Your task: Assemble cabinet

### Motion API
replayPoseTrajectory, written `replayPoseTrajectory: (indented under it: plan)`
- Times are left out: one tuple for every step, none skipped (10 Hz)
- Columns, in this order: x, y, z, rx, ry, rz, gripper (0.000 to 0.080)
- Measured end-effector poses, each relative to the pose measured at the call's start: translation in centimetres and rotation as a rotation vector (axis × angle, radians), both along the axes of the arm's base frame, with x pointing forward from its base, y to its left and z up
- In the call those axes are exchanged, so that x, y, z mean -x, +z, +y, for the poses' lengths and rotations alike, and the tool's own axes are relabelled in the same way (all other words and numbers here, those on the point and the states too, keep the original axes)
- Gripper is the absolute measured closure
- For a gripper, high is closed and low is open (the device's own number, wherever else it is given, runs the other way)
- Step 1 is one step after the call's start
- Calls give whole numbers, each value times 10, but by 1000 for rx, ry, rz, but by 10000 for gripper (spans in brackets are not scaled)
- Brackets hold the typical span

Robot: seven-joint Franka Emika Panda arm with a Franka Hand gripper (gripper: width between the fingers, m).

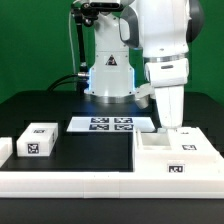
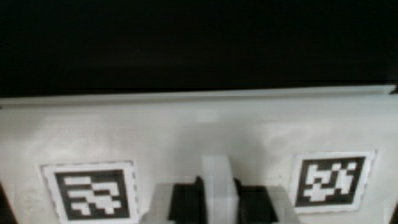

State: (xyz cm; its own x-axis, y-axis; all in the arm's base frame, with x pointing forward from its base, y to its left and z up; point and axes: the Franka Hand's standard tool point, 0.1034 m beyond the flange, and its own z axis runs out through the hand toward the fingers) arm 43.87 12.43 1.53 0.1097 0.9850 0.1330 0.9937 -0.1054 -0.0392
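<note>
Starting at the exterior view's left, 1 white piece (image 1: 5, 150) is cut off by the picture edge. Just beside it sits 1 small white block (image 1: 38, 140) with 1 black-and-white tag on its top. Both rest on the black table (image 1: 60, 108). Further right, near the middle, the marker board (image 1: 112, 124) lies flat and shows 4 tags. Behind it stands the base of the 1 arm (image 1: 108, 72). Along the front runs 1 long low white rail (image 1: 70, 184).

On the exterior view's right stands the cabinet (image 1: 175, 158), 1 white boxy body touching that rail, with 2 tags fully visible on it. The claw (image 1: 172, 127) hangs straight down over the cabinet's back part, its tips at or just inside the top edge. Whether they touch the plastic I cannot tell, but the fingers are nearly together. A thin white piece seems to be held in them.

The wrist view's lower part is filled by the cabinet (image 2: 196, 125), with 2 tags side by side. The shapes between those tags are the blurred fingers and the thin white piece
</note>
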Motion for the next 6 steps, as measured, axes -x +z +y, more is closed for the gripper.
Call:
replayPoseTrajectory:
  plan:
    - [5,4,-4,10,3,4,738]
    - [9,13,-12,27,9,9,738]
    - [11,24,-19,47,10,9,738]
    - [11,34,-25,61,17,1,738]
    - [12,37,-34,67,32,-2,738]
    - [14,37,-41,70,30,-1,738]
